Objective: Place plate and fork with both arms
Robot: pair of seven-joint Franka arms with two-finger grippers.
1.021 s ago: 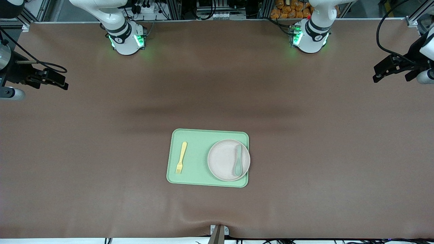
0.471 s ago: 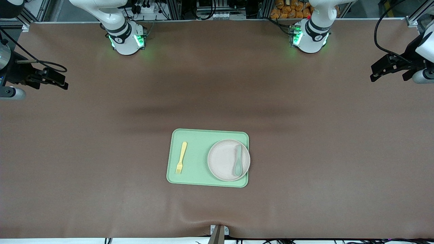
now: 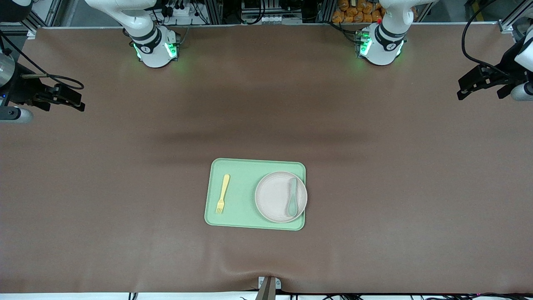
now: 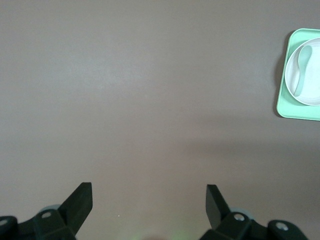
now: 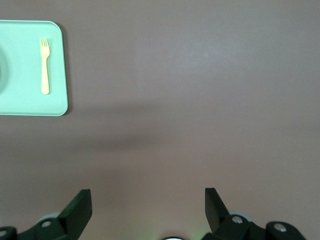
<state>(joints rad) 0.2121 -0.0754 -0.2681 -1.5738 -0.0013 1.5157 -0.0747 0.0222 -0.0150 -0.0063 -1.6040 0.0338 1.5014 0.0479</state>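
Observation:
The small off-white plate [image 3: 272, 196] rests on the light-green tray [image 3: 245, 168], at the tray's end toward the left arm. The pale-yellow fork [image 3: 222, 193] lies flat on the tray's other end. My left gripper [image 3: 461, 89] hangs open and holds nothing over the bare table at the left arm's end. My right gripper [image 3: 77, 101] hangs open with nothing in it over the right arm's end. The left wrist view shows open fingers [image 4: 82, 200], the plate [image 4: 314, 80] and the tray [image 4: 286, 107]. The right wrist view shows open fingers [image 5: 80, 205], the fork [image 5: 45, 67] and the tray [image 5: 22, 97].
A grey-green spoon [image 3: 292, 198] lies in the plate, also seen as the spoon [image 4: 301, 67] in the left wrist view. The brown table mat [image 3: 374, 166] stretches wide around the tray. Both arm bases [image 3: 156, 48] [image 3: 381, 46] stand at the table's edge farthest from the front camera.
The left gripper wavered slightly over its end of the table and is back near where it began. The right gripper, tray, plate, fork and spoon have not moved.

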